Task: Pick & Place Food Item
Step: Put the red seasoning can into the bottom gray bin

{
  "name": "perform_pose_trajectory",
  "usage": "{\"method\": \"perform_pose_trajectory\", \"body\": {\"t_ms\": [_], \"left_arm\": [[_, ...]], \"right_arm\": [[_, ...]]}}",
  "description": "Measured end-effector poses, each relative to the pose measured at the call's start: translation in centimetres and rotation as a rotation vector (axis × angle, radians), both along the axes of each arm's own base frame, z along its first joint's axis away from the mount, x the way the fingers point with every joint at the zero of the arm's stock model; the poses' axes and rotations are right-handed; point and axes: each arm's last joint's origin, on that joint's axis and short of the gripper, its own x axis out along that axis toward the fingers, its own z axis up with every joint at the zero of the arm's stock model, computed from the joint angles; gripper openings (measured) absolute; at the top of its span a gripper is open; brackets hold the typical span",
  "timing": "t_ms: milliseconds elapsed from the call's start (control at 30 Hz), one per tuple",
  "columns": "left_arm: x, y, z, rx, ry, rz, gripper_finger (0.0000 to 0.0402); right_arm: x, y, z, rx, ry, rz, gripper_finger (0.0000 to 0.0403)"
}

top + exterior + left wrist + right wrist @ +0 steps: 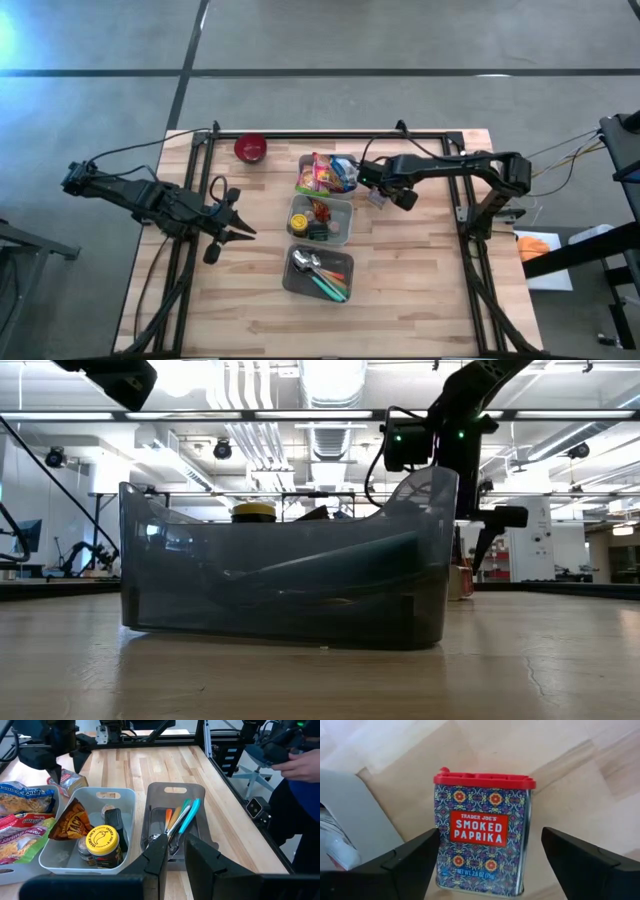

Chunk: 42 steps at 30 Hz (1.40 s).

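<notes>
Currently I see my right hand [487, 857] with its fingers spread wide, gripping nothing; the smoked paprika tin [482, 832] lies flat on the tabletop [570, 785] between the fingers, clear of both. A grey bin [355, 815] lies just beside that hand. My left hand [172, 857] waits well apart, fingers nearly together and empty, with the cutlery tray [176, 812] and the snack bin [95, 827] ahead of it.
</notes>
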Motion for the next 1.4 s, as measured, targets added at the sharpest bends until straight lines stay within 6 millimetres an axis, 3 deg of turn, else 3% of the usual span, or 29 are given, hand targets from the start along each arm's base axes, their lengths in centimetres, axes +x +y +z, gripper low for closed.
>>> {"method": "perform_pose_trajectory", "body": {"t_ms": [333,533,900,1133,1400], "left_arm": [[0.0,0.0,0.0,0.000,0.000,0.000,0.0067],[0.0,0.0,0.0,0.000,0.000,0.000,0.0067],[0.0,0.0,0.0,0.000,0.000,0.000,0.0067],[0.0,0.0,0.0,0.000,0.000,0.000,0.0067],[0.0,0.0,0.0,0.000,0.000,0.000,0.0067]], "right_arm": [[0.0,-0.2,-0.3,-0.064,-0.003,-0.006,0.0333],[0.6,-0.3,0.7,-0.051,-0.031,-0.003,0.0333],[0.1,-1.8,0.7,-0.049,-0.033,-0.070,0.0342],[-0.6,-2.6,-0.6,-0.058,-0.046,-0.080,0.0394],[-1.4,-2.3,-2.1,-0.030,-0.049,-0.096,0.0394]]}}
